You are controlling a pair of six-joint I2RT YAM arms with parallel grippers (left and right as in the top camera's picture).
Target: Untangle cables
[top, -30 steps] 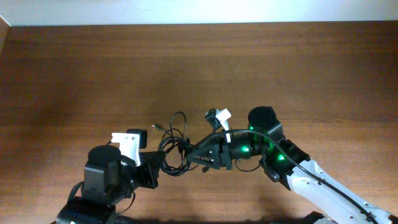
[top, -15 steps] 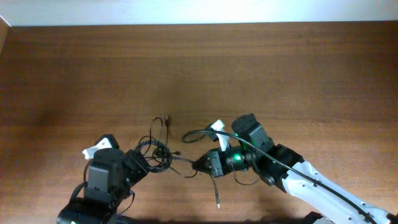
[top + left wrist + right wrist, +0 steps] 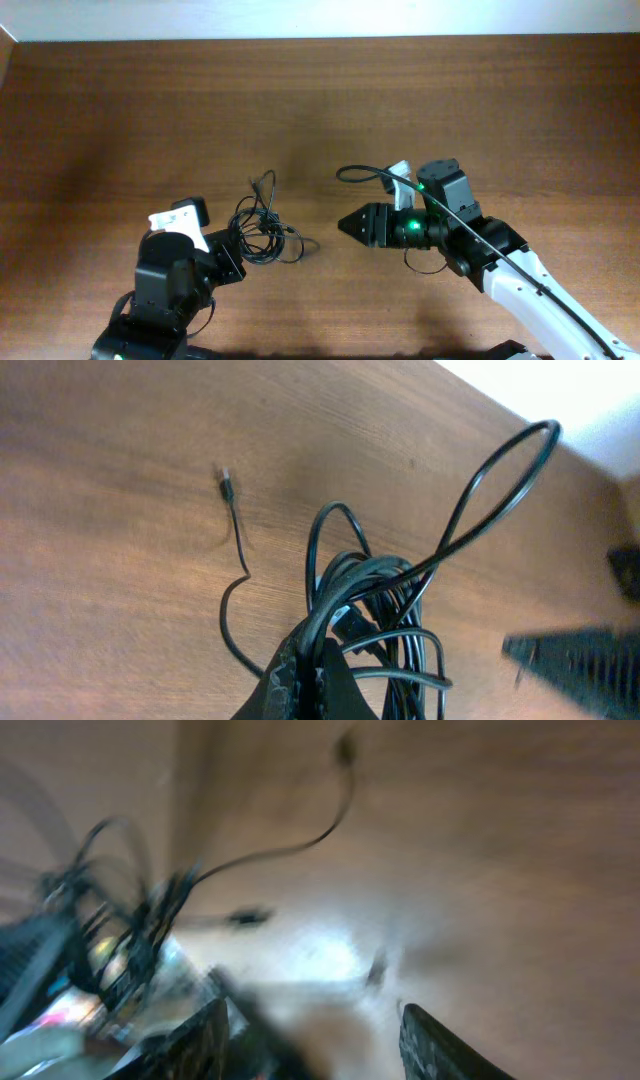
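1. The cables [image 3: 262, 228] hang in a messy bunch above the desk [image 3: 450, 100], by the left arm.
2. The left fingers [image 3: 300, 678] pinch the bunch tight.
3. The right fingers [image 3: 430, 1042] stand apart, holding nothing, off to one side of the bunch.
4. The cables look thin, light and floppy, so they may slip and snag.
5. Best to grab the big loop [image 3: 500, 480] or the loose end [image 3: 227, 485], not the knot.
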